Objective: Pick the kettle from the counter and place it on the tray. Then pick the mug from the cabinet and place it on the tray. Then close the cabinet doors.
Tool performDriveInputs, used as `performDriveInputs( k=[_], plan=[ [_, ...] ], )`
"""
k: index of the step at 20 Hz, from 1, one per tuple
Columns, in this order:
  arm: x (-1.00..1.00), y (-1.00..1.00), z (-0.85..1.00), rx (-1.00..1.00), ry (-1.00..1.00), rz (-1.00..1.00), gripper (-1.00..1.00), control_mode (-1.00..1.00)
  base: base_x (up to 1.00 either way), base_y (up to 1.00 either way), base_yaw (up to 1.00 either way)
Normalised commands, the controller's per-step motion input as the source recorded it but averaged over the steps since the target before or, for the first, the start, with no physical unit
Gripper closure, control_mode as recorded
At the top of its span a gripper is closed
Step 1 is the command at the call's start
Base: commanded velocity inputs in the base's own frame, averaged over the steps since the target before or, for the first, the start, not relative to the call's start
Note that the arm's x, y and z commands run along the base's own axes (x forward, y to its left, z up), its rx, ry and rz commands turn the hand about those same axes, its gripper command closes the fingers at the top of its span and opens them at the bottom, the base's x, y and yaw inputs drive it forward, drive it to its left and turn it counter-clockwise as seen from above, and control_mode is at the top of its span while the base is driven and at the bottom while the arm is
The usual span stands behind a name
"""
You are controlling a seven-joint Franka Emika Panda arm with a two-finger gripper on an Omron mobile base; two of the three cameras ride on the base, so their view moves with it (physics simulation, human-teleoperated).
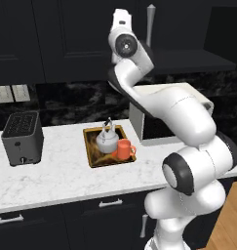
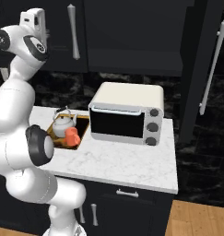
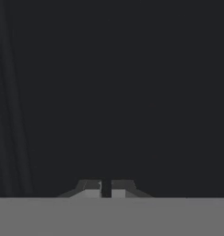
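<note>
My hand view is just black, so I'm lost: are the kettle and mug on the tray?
Observer: Yes. The kettle and mug both sit in the tray.
Operator: Any door open?
Observer: One door, right of the oven, stands swung out.
Operator: Where's my hand?
Observer: Raised high above the tray, gripper shut, facing the black cabinet front beside a bar handle.
</note>
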Motion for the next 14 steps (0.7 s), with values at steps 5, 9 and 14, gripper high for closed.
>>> performDriveInputs(
  k=[5,9,14],
  plan=[
    [0.32,-0.47,-0.43,0.0,0.15,0.15,1.0,-1.0,0.0,0.0,0.0],
    [-0.8,-0.22,0.4,0.0,0.18,0.04,1.0,-1.0,0.0,0.0,0.0],
    [-1.0,-0.58,0.02,0.0,0.02,0.1,1.0,-1.0,0.0,0.0,0.0]
  ],
)
